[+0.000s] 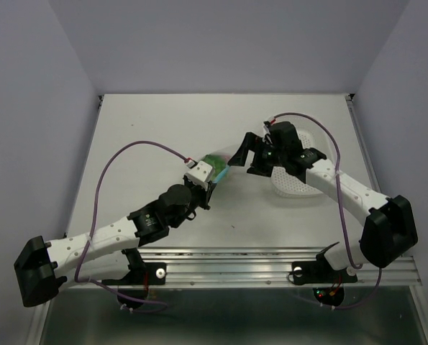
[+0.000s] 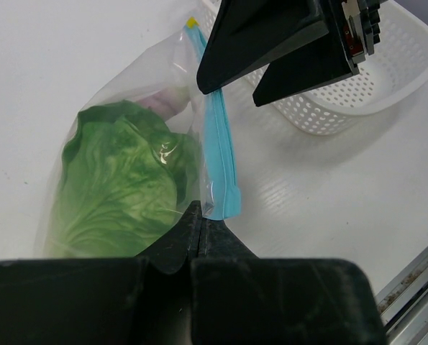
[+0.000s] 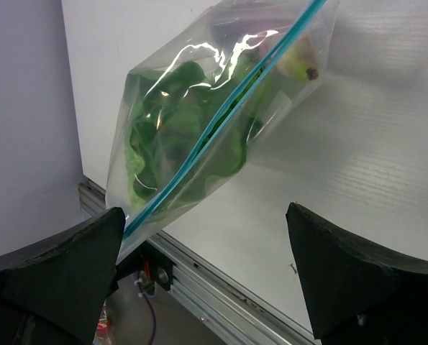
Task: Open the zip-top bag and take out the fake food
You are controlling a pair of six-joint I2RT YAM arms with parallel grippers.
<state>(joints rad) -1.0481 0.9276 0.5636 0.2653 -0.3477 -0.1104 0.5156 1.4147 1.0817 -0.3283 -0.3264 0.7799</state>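
While the zip-top bag (image 2: 113, 93) is held over the table (image 2: 48, 50), its corner by the blue zip strip (image 2: 218, 147) is pinched in the closed left gripper (image 2: 197, 224). Green leafy fake food (image 2: 120, 180) is enclosed inside. The right gripper (image 3: 205, 214) is spread wide beside the bag, before a white basket (image 2: 372, 83).

Near the middle of the tabletop (image 1: 149, 129), the two arms meet from the near corners. The left gripper (image 1: 212, 180) points toward the far edge, its tip against the zip-top bag (image 1: 219, 169), which shows a patch of green fake food (image 1: 213, 161) inside. Just right of the bag, the right gripper (image 1: 248, 157) hangs with its dark fingers apart. Under the right arm, toward the right edge, sits a white perforated basket (image 1: 293, 187).
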